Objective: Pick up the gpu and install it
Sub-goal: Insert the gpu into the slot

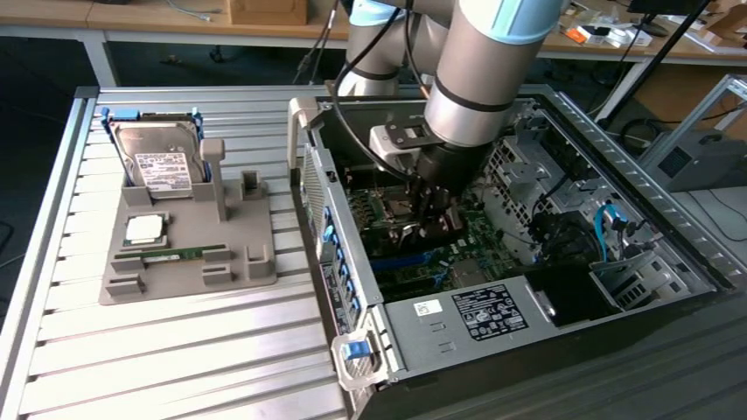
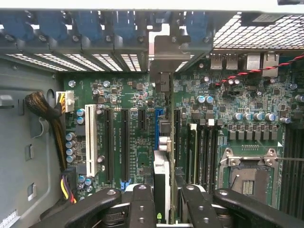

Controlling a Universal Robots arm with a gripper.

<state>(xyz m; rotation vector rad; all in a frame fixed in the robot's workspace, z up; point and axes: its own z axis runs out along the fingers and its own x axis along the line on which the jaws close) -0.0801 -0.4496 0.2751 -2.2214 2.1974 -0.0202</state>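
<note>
My gripper (image 1: 428, 220) reaches down inside the open computer case (image 1: 350, 289), just above the motherboard (image 2: 128, 99). Its dark fingers (image 2: 142, 206) are shut on the gpu (image 2: 163, 166), which I see edge-on as a thin card running away from the fingers. The card's silver end bracket (image 2: 164, 52) stands against the case's rear slot openings. The card's lower edge lies along the blue expansion slot (image 2: 156, 123); whether it is seated there I cannot tell. In the exterior view the gpu is mostly hidden by the gripper.
A grey holder (image 1: 129, 284) at the exterior view's left carries a hard drive (image 1: 157, 162), a CPU chip (image 1: 143, 229) and a green RAM stick (image 1: 175, 255). Near the card are a white slot (image 2: 90, 137), a CPU socket (image 2: 249, 178) and a cable bundle (image 2: 47, 114).
</note>
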